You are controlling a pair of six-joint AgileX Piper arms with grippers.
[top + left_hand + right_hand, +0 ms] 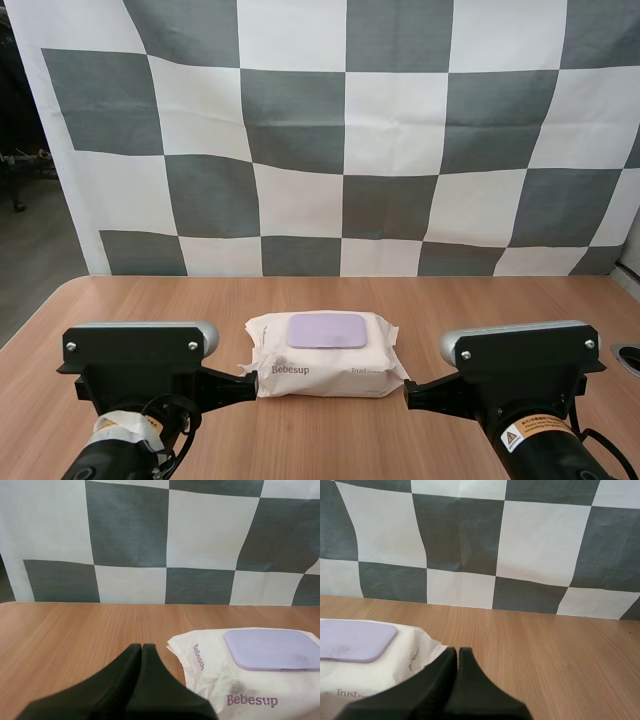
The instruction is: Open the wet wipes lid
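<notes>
Two tools, both clenched on nothing.

1. Left tool: the fingers lie pressed together as one dark wedge. The tip sits low over the table, just beside the left end of the pack of wet wipes. Whether the tip touches the wrapper's crimped edge cannot be told.

2. Right tool: the fingers are likewise closed into a single wedge, gripping nothing. The tip sits at the pack's right end, near the crimped edge. Contact here cannot be told either.

3. Pack of wet wipes: it lies flat near the middle of the table, between the two tools, with its long side running from one tool to the other. The wrapper is white and creased, with "Bebesup" printed on the side facing the arms. The left wrist view shows a dark smudge on the wrapper close to the lid.

4. Lid: lilac, a rounded rectangle, set on the pack's top face. It lies flat and closed, apart from both tools. The wipes inside are hidden.
</notes>
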